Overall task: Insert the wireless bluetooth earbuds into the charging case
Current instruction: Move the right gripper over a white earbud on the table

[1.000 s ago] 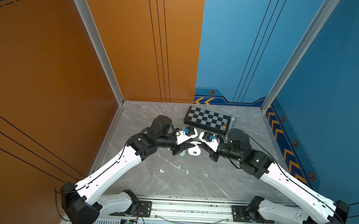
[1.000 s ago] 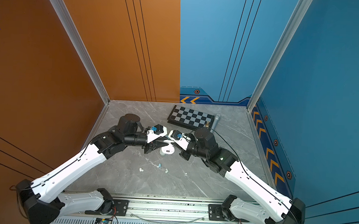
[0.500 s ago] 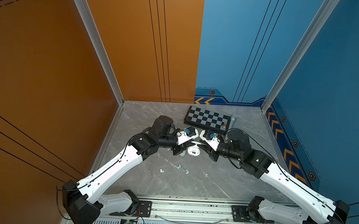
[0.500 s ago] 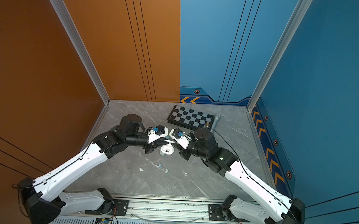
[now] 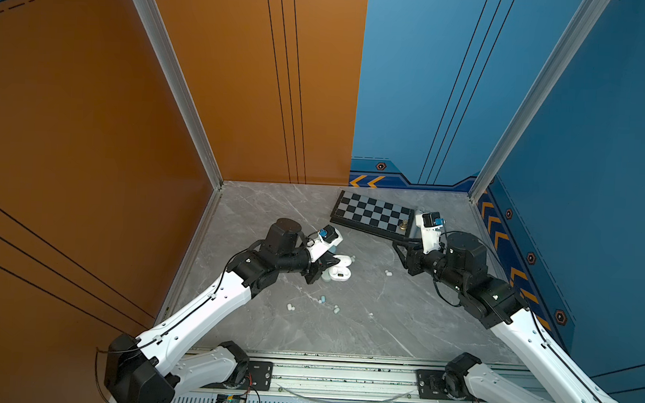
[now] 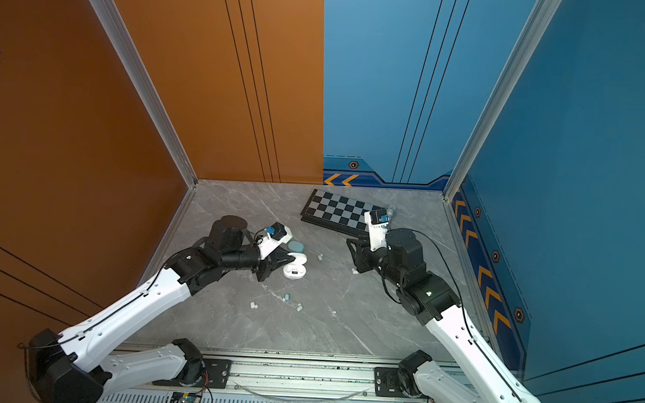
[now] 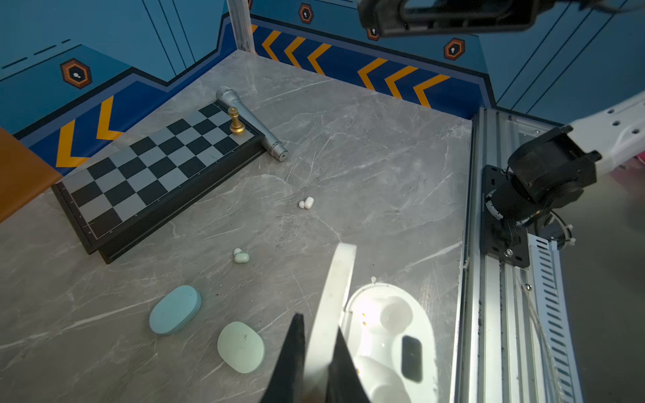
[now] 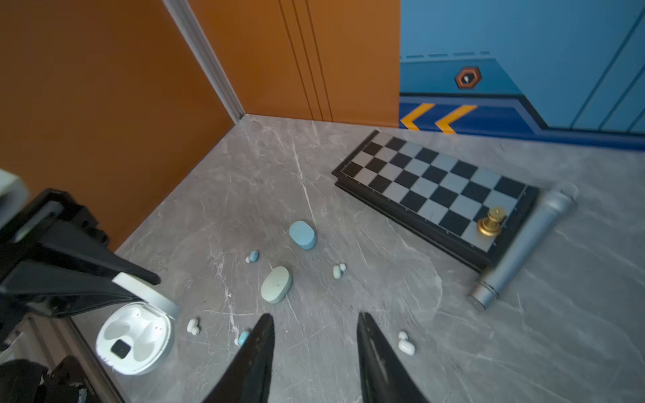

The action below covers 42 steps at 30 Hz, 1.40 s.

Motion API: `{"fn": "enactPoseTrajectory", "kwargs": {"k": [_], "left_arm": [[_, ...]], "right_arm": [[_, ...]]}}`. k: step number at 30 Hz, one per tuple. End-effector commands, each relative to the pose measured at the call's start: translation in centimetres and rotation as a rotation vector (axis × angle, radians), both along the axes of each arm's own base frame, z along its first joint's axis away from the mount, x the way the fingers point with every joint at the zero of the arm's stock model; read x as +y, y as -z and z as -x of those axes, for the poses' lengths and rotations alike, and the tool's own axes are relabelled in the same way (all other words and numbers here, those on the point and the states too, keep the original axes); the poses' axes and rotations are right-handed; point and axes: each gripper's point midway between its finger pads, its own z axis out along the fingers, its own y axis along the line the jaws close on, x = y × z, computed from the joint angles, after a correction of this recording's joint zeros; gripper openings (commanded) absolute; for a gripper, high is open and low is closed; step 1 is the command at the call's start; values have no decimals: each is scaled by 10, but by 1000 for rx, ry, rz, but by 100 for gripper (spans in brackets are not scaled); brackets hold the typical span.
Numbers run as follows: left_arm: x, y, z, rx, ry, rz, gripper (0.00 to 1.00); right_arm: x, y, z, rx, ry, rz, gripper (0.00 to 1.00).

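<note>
Left gripper [image 7: 317, 326] clamps the raised lid [image 7: 335, 279] of the open white charging case [image 7: 391, 328]. Right gripper [image 8: 314, 315] hangs with jaws apart over clear grey marble table [image 8: 453, 349]. A white earbud [image 8: 406, 345] lies just outside one finger and a blue earbud [image 8: 242, 337] outside the other. Chessboard [image 8: 429, 185] lies ahead, with the blue wall [image 8: 104, 87] beyond.

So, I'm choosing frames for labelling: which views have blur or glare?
Right wrist view: the microphone is smeared by blur, while the middle of the picture looks sharper. Left wrist view: sharp, but the inside of the open white case is blown out by glare. Both top views: evenly lit and sharp, though the earbuds are tiny.
</note>
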Motion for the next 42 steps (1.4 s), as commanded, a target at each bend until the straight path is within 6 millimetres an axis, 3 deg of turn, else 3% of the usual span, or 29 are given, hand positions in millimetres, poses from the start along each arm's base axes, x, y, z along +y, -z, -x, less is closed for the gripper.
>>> {"fn": "enactPoseTrajectory", "kwargs": {"k": [1, 5, 9, 16, 26, 42], "left_arm": [[8, -21, -15, -7, -89, 121, 0], [11, -24, -17, -32, -81, 193, 0], [18, -18, -24, -33, -152, 229, 0], [14, 0, -26, 8, -173, 203, 0], [4, 17, -15, -4, -121, 159, 0], [5, 25, -12, -30, -108, 126, 0]], "right_arm": [[-33, 68, -4, 311, 262, 0, 38], [-46, 117, -7, 588, 398, -2, 31], [-49, 163, -1, 861, 558, -52, 30], [-41, 204, -9, 972, 786, -202, 33], [-30, 236, -33, 1035, 926, -314, 35], [-31, 249, -61, 1025, 1032, -365, 39]]}}
